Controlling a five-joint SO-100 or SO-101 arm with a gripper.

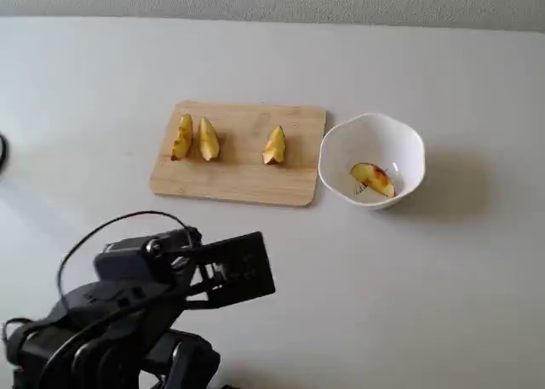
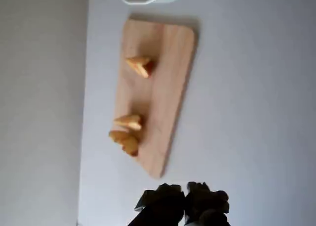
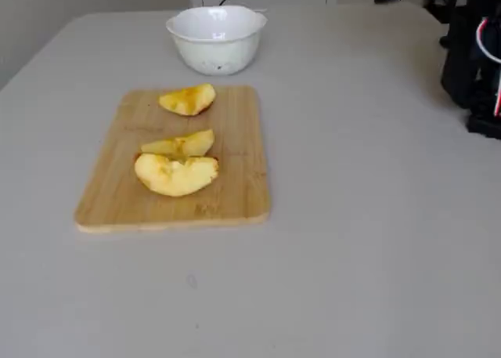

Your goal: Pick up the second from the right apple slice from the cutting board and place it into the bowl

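**Slice in bowl, arm retracted**

Grey tabletop: gripper low at left, jaws together and empty; cutting board ahead holds three slices; right of it, close beside it, the bowl contains the apple slice, lying diagonally.

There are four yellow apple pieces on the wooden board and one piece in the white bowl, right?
Not quite: the light tan wooden cutting board holds three pale yellow apple slices, not four, at and. One slice does lie in the glossy white bowl. The fixed view looking down on the table shows this.
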